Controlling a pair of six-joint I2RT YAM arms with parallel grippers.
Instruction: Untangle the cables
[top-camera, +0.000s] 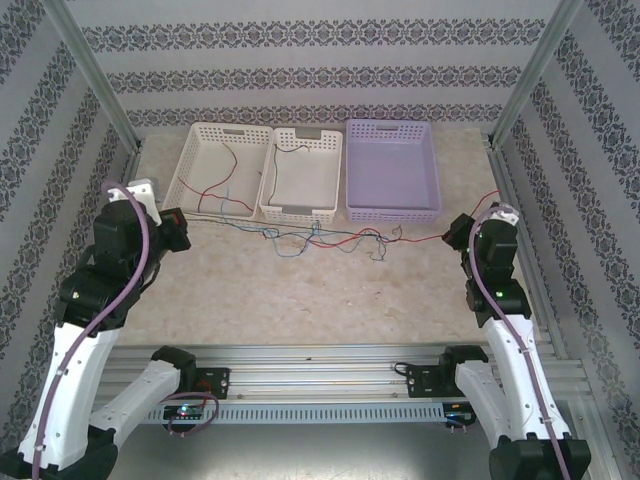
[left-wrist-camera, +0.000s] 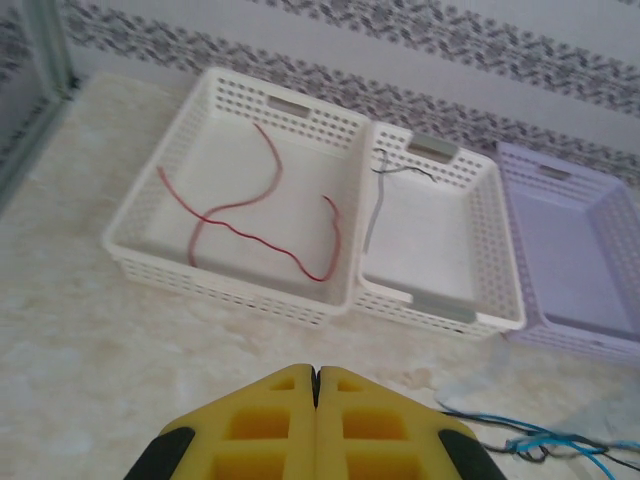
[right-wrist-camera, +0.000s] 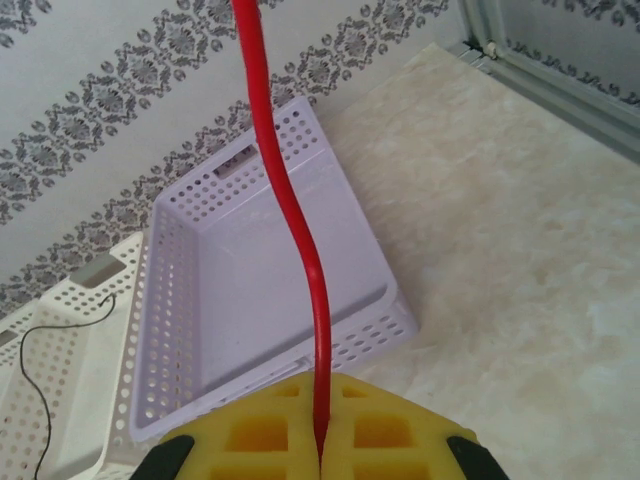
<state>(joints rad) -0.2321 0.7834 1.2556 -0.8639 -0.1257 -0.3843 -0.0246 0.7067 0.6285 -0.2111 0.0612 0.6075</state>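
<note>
Tangled cables (top-camera: 320, 238) sit mid-frame on the counter (top-camera: 300, 290), below the baskets (top-camera: 300, 212). Your right pincer (right-wrist-camera: 322, 425) is clamped on the red cable (right-wrist-camera: 318, 320), likely to draw it clear; left pincer (left-wrist-camera: 316, 400) closed on a black cable.

baskets (left-wrist-camera: 230, 290), 12 o'clock: perforated plastic, matt | table (top-camera: 330, 300): smooth, marble-look, low sheen | red cable (right-wrist-camera: 300, 230): smooth glossy sheath | right pads (right-wrist-camera: 260, 430): yellow, matt, foam-like | rail (top-camera: 320, 360), 6 o'clock: ribbed bare metal, satin | walls (top-camera: 320, 30): matt printed paper

red cable (right-wrist-camera: 321, 330), lilac basket (right-wrist-camera: 165, 340), floral-striped walls (top-camera: 300, 80)
</note>
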